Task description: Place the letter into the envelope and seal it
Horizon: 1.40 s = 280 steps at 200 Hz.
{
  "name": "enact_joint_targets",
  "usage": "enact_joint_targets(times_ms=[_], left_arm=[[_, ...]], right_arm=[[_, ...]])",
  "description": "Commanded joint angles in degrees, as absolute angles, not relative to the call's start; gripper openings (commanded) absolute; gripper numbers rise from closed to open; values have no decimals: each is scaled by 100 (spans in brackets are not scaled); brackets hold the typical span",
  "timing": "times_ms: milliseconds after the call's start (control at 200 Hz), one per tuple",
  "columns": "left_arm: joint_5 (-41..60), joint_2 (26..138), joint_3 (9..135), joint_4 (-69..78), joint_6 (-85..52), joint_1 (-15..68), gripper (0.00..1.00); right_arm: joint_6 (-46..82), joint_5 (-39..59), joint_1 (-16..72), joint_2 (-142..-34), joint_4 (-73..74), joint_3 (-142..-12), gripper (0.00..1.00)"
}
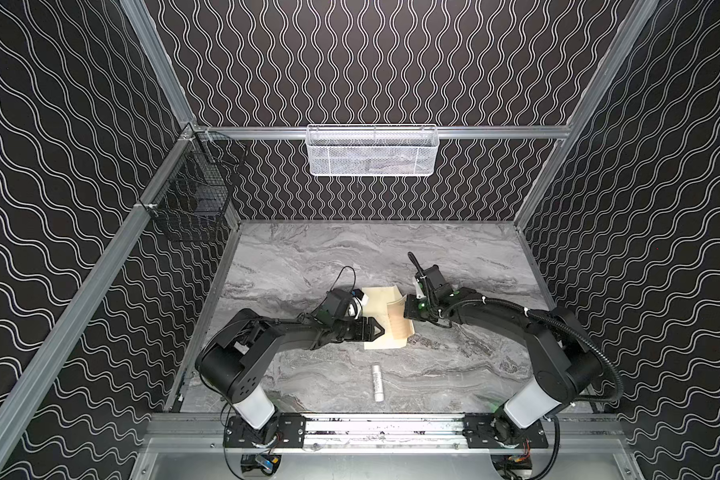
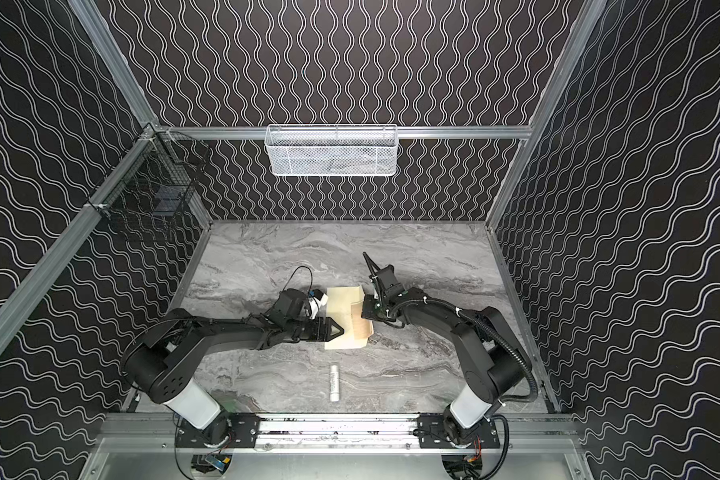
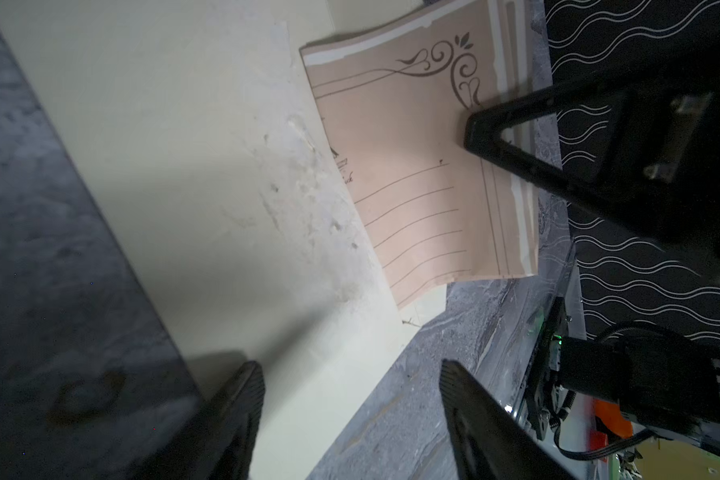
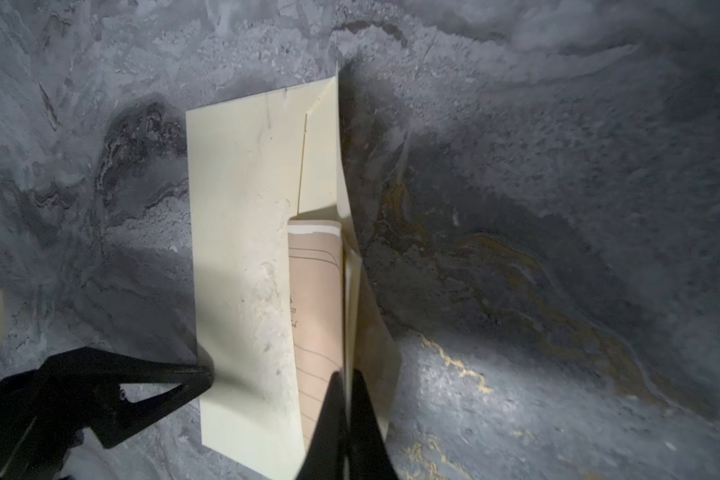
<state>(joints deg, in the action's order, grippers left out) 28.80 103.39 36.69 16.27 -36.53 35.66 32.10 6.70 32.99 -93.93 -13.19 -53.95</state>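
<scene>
letter (image 3: 412,187) is part-way into the envelope (image 3: 204,166). One end sits under the cream front panel, and the exposed end curls up off the worktop (image 1: 454,257) with a corner flourish showing. Envelope lies flat mid-worktop, flap (image 4: 373,332) standing open behind the letter.

Right fingers (image 4: 331,415) are pinched tight on the letter's free edge, by the bordered margin. In the right wrist view a pale sheet sits in the pinch. We can't tell if that's only the letter's edge or the flap caught with it, so it's worth checking.

Left fingers (image 3: 238,415) are spread wide and hold nothing. One hangs over the envelope's face and the other over bare worktop, so they straddle the envelope's short near end. In the right wrist view one tip sits right at the long edge away from the letter and looks to be bracing it.

We read the step as finishing the insertion. To do it well we'd drive the letter low and along the pocket, not downward, so the curl flattens instead of buckling at the crease. The left tip should pin the envelope so it doesn't slide with the push. Flap needs to be clear of the pinch before closing.

Small white stick (image 1: 378,382) lies well apart, nearer the arm bases. We take it to be for sealing.
</scene>
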Motion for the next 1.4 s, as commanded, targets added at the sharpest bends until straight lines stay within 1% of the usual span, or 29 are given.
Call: enact_joint_targets(times_ms=[0,270,576,751,851,941,1086,1166,1396], left_arm=[[2863,10316,3580,1454,-3779,3617,72],[2839,10175,3350,1590,-3885,3691,72],[2866,10218,3304,1737,-3915,3710,72],[2849,10061,3252,1707,-3922,3731,72],[2620,9789,3277,1380,-3826,3719,73],[2155,9536,3322,929,-3556,3624,75],[1971,9275,3322,812,-3529,3376,78],[1913,9397,3415,741,-3446,3349,78],[2299,10027,3756,1010,-3400,3314,73]], right_arm=[[3341,409,3331,-9220,-1424,-5381,0],[3437,152,3518,-9237,-1546,-5379,0],[3412,142,3632,-9475,-1626,-5521,0],[3385,139,3669,-9583,-1652,-5625,0],[3358,149,3687,-9674,-1655,-5660,0],[3320,165,3705,-9751,-1644,-5660,0],[3279,175,3707,-9748,-1639,-5644,0],[3272,158,3709,-9729,-1630,-5625,0],[3264,237,3744,-9795,-1540,-5658,0]])
